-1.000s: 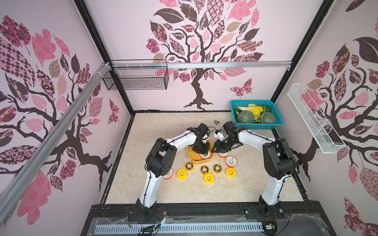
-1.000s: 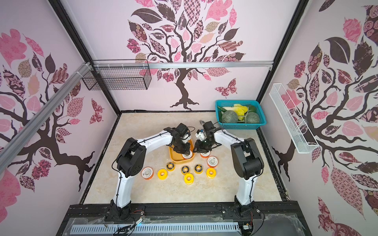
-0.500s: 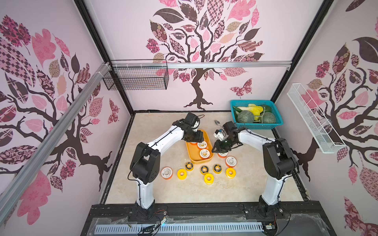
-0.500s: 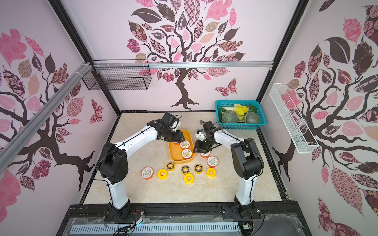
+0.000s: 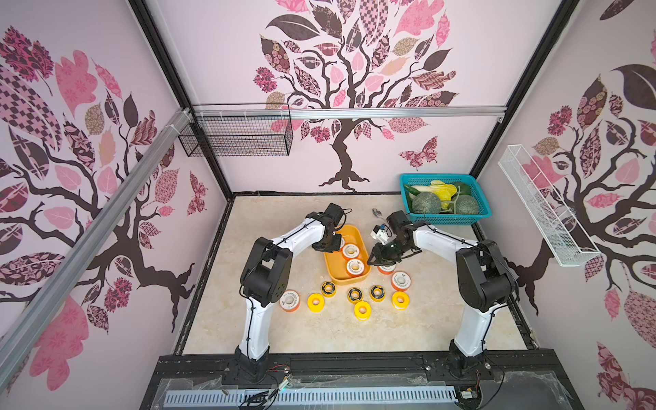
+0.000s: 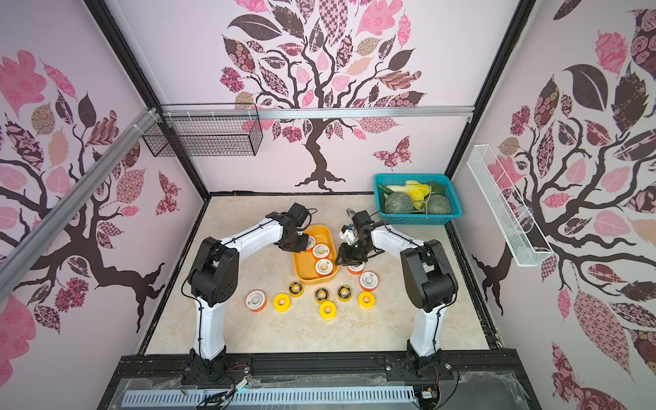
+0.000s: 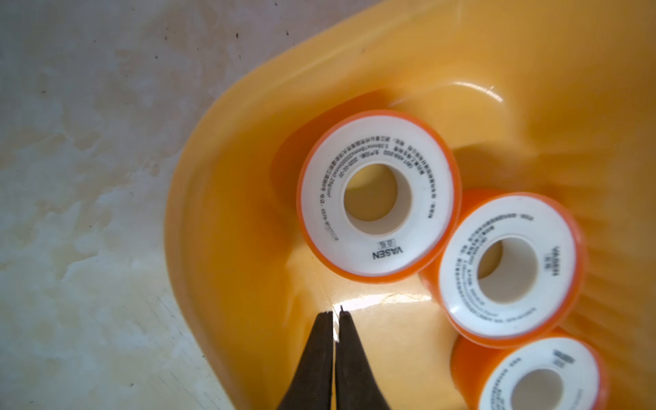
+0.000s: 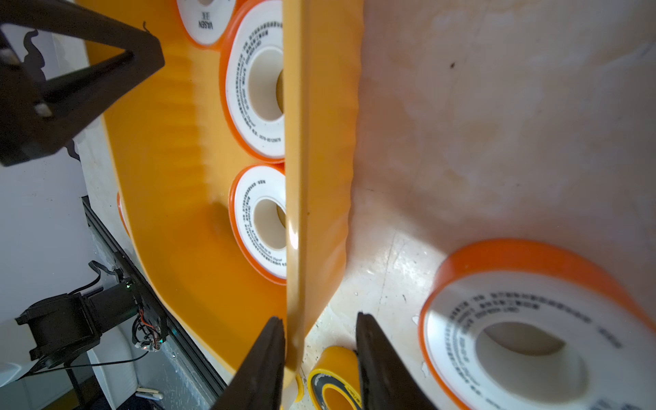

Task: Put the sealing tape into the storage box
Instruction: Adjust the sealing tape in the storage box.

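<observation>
Filling under way: three orange white-faced tape rolls (image 5: 350, 251) lie in shallow yellow-orange plastic tub (image 5: 335, 271), frame centre; nine loose rolls (image 5: 362, 310) below it on table (image 5: 319, 337) | left pincer (image 7: 335, 310) closed, empty, over tub | right pincer (image 8: 319, 317) part-open astride tub wall | next, I reckon: left opens, fetches loose roll.

Place: a robot test cell, lab-like rather than a home.
Enclosure: black frame posts (image 5: 159, 53) in the corners; walls (image 5: 220, 53) papered with a tree print (image 5: 346, 156).
Robots: a left arm (image 5: 255, 326) and a right arm (image 5: 475, 326) bolted to a black base rail (image 5: 355, 362) at the open side.
Wiring: a cable duct (image 5: 309, 395) and loose wires (image 5: 275, 371) along the base.
Fittings: an aluminium rail (image 5: 390, 112), a black wire basket (image 5: 236, 138) and a white wire basket (image 5: 546, 220) on the walls.
Work surface: a marble-look tabletop (image 5: 337, 337).
</observation>
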`<action>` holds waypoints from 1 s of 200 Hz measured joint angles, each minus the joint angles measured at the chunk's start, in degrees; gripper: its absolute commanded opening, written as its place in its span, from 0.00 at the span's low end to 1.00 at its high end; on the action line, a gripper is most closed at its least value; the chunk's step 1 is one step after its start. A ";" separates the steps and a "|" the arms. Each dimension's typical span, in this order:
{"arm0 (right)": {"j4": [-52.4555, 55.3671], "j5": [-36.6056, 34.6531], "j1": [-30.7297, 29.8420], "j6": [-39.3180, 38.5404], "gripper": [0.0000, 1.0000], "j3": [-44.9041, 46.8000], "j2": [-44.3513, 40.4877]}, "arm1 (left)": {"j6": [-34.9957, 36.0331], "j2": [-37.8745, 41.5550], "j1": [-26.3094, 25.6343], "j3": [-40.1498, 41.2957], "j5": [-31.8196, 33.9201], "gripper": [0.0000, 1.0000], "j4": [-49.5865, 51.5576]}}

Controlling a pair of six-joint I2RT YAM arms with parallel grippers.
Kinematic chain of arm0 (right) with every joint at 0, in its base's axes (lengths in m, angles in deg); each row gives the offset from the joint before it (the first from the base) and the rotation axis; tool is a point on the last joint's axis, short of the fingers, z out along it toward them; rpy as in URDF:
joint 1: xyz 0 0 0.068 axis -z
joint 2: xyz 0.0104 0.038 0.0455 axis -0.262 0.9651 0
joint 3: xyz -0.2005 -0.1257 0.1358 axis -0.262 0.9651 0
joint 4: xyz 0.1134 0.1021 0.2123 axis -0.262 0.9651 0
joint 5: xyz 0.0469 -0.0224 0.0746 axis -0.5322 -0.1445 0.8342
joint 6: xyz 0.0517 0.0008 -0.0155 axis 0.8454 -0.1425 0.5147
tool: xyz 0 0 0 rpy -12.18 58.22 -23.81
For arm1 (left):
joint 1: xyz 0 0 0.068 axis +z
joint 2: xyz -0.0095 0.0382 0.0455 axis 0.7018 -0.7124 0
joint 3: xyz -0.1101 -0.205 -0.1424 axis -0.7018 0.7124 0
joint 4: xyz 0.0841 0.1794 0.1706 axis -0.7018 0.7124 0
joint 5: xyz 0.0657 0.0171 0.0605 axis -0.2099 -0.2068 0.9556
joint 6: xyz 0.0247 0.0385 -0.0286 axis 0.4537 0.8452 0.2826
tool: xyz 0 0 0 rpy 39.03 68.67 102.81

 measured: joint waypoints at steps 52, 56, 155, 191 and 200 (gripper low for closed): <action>-0.02 0.02 0.00 0.00 0.38 0.00 0.00 | 0.42 -4.31 0.00 -5.18 2.08 0.03 0.79; -0.02 0.02 0.00 0.00 0.38 0.00 0.00 | 0.42 -4.66 -0.02 -5.46 2.19 0.03 0.96; -0.02 0.07 0.00 -0.04 0.38 0.00 0.00 | 0.50 -7.58 0.00 -10.01 0.31 0.05 1.03; -0.02 0.07 0.00 -0.04 0.38 0.00 0.00 | 0.55 -8.28 0.00 -10.97 -1.70 0.06 0.33; -0.02 0.07 0.00 -0.04 0.38 0.00 0.00 | 0.55 -8.35 0.00 -10.99 -2.36 0.06 0.04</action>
